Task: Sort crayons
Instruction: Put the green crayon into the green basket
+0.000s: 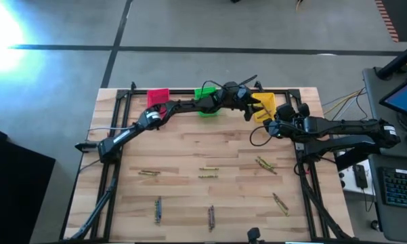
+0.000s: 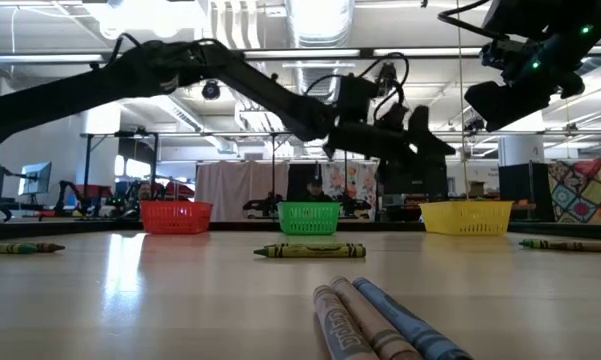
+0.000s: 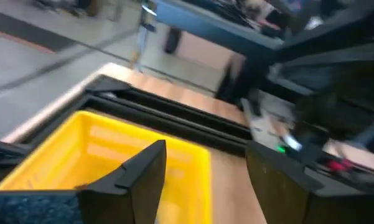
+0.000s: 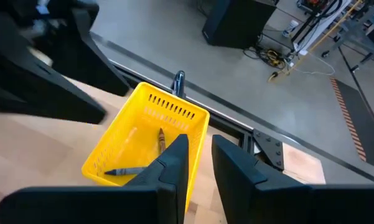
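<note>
Several thin paper-wrapped crayons (image 2: 310,250)

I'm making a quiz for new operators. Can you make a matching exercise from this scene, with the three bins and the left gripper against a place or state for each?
Things:
1. pink bin
2. green bin
3. yellow bin
4. left gripper

Places or states:
A. has crayons lying inside
B. open, at the yellow bin
C. middle of the row of bins
D. leftmost in the high view

Pairs: 1-D, 2-C, 3-A, 4-B
</note>
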